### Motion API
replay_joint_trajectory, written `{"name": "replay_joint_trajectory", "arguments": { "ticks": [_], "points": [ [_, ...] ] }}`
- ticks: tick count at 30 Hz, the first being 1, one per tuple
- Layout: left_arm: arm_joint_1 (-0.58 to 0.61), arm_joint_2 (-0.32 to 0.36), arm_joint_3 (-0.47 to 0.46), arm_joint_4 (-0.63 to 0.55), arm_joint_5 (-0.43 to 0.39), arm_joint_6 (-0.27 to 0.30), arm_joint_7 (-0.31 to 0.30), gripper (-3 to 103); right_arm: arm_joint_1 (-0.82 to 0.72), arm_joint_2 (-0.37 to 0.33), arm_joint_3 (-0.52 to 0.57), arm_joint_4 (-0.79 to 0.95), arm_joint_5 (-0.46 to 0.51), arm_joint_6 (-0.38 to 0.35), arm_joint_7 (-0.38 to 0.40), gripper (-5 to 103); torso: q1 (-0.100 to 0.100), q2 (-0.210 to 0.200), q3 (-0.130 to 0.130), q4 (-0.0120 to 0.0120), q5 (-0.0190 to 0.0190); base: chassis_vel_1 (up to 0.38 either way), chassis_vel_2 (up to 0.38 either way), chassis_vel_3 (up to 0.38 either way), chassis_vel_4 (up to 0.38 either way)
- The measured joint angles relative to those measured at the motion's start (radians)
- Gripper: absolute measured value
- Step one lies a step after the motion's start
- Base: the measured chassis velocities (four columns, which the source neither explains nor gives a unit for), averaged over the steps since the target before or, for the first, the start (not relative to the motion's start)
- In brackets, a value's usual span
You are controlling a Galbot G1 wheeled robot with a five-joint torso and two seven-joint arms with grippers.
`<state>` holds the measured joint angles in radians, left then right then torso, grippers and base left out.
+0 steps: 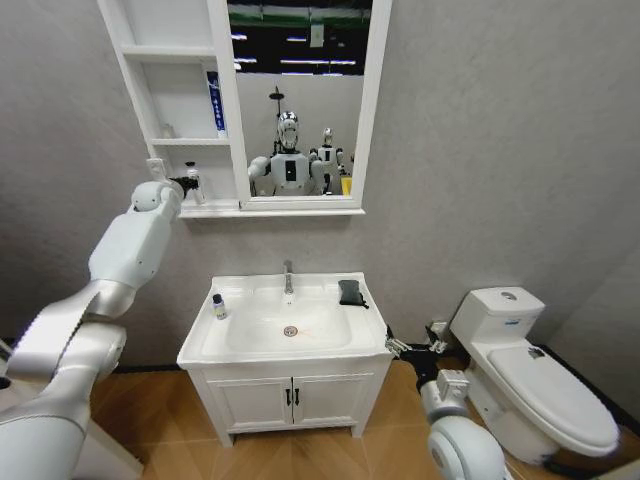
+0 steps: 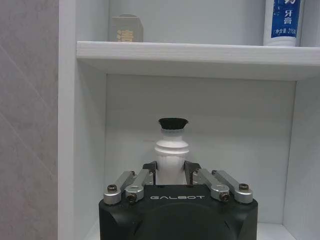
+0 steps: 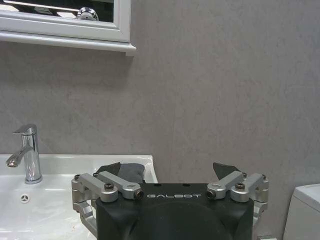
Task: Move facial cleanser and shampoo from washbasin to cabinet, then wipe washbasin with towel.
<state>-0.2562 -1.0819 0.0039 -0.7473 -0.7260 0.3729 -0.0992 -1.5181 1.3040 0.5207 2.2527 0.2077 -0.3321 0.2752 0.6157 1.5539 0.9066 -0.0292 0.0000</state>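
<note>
My left gripper [image 1: 184,184] is raised into the lowest niche of the white wall cabinet [image 1: 170,140]. It is shut on the body of a white bottle with a black cap [image 2: 172,150]; I cannot tell whether it is the cleanser or the shampoo. A second small black-capped bottle [image 1: 218,307] stands on the washbasin [image 1: 250,352], at its left rim. The dark folded towel [image 1: 350,292] lies at the back right corner of the washbasin [image 3: 75,162]. My right gripper [image 1: 410,348] hangs open, low beside the basin's right edge, with the towel [image 3: 127,171] beyond its fingers.
A blue-and-white tube [image 2: 282,22] and a small pale box [image 2: 127,30] stand in the middle niche. The chrome tap [image 1: 288,277] rises at the basin's back. A white toilet [image 1: 530,380] stands to the right. The vanity doors [image 1: 290,398] are closed below.
</note>
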Motion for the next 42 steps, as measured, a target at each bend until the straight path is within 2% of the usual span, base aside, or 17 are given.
{"name": "replay_joint_trajectory", "arguments": {
  "ticks": [6,11,13,15,16,18,21,23,24,26,27,29,30,32,36,38,42],
  "points": [
    [0.002,-0.007,-0.003,0.009,0.017,-0.006,-0.008,30,-0.005,0.0,0.005,0.001,0.0,0.005,-0.001,100,0.0,0.0,0.0,0.0,0.0002,0.0,0.0,0.0,0.0],
    [0.016,-0.002,-0.01,-0.01,0.019,-0.004,-0.013,52,-0.008,0.001,0.007,0.001,0.0,0.011,-0.002,100,0.0,0.0,0.0,0.0003,-0.0001,0.0,0.0,0.0,0.0],
    [0.019,-0.001,-0.015,-0.015,0.02,-0.004,-0.013,52,-0.009,0.001,0.007,0.001,0.0,0.012,-0.002,100,0.0,0.0,0.0,0.0002,0.0001,0.0,0.0,0.0,0.0],
    [0.04,0.008,-0.033,-0.052,0.019,0.004,-0.015,68,-0.009,0.001,0.006,0.001,-0.002,0.012,-0.003,100,0.0,0.0,0.0,0.0002,0.0,0.0,0.0,0.0,0.0],
    [0.04,0.008,-0.033,-0.052,0.019,0.004,-0.015,68,-0.009,0.001,0.006,0.001,-0.002,0.012,-0.003,100,0.0,0.0,0.0,0.0002,0.0,0.0,0.0,0.0,0.0],
    [0.079,0.032,-0.046,-0.136,0.0,0.022,-0.049,78,-0.011,0.003,0.005,0.002,-0.002,0.012,-0.003,100,0.0,0.0,0.0,-0.0001,0.0001,0.0,0.0,0.0,0.0],
    [0.123,0.056,-0.064,-0.218,-0.019,0.046,-0.087,84,-0.014,0.006,0.006,0.003,-0.002,0.013,-0.003,100,0.0,0.0,0.0,-0.0001,0.0,0.0,0.0,0.0,0.0],
    [0.295,0.141,-0.135,-0.48,-0.074,0.114,-0.186,94,-0.023,0.014,0.007,0.002,-0.01,0.021,-0.003,100,0.0,0.0,0.0,-0.0001,0.0002,0.0,0.0,0.0,0.0],
    [0.295,0.141,-0.135,-0.48,-0.074,0.114,-0.186,94,-0.023,0.014,0.007,0.002,-0.01,0.021,-0.003,100,0.0,0.0,0.0,-0.0001,0.0002,0.0,0.0,0.0,0.0],
    [0.479,0.208,-0.203,-0.683,-0.078,0.121,-0.228,99,-0.027,0.023,0.003,-0.006,-0.021,0.026,-0.009,100,0.0,0.0,0.0,0.0008,-0.0009,0.0,0.0,0.0,0.0],
    [0.479,0.208,-0.203,-0.683,-0.078,0.121,-0.228,99,-0.027,0.023,0.003,-0.006,-0.021,0.026,-0.009,100,0.0,0.0,0.0,0.0008,-0.0009,0.0,0.0,0.0,0.0],
    [0.685,0.237,-0.269,-0.834,-0.062,0.081,-0.27,100,-0.025,0.036,-0.004,-0.024,-0.039,0.031,-0.018,100,-0.001,0.0,0.0,0.0007,0.0005,0.0,0.0,0.0,0.0],
    [0.685,0.237,-0.269,-0.834,-0.062,0.081,-0.27,100,-0.025,0.036,-0.004,-0.024,-0.039,0.031,-0.018,100,-0.001,0.0,0.0,0.0007,0.0005,0.0,0.0,0.0,0.0],
    [0.895,0.211,-0.314,-0.943,-0.037,0.027,-0.303,100,-0.02,0.047,-0.015,-0.042,-0.052,0.037,-0.021,100,0.0,0.0,0.0,0.0006,-0.0001,0.0,0.0,0.0,0.0],
    [1.039,0.14,-0.321,-0.955,0.027,-0.027,-0.299,100,-0.016,0.05,-0.02,-0.047,-0.056,0.038,-0.021,100,-0.001,0.0,0.0,0.0,0.0002,0.0,0.0,0.0,0.0],
    [1.12,0.049,-0.314,-0.861,0.146,-0.096,-0.252,100,-0.016,0.051,-0.02,-0.05,-0.058,0.041,-0.021,100,0.0,0.0,0.0,0.0,-0.0002,0.0,0.0,0.0,0.0],
    [1.13,-0.027,-0.309,-0.732,0.242,-0.145,-0.218,100,-0.024,0.051,-0.015,-0.051,-0.058,0.045,-0.021,100,0.0,0.0,0.0,0.0,0.0001,0.0,0.0,0.0,0.0]
  ]
}}
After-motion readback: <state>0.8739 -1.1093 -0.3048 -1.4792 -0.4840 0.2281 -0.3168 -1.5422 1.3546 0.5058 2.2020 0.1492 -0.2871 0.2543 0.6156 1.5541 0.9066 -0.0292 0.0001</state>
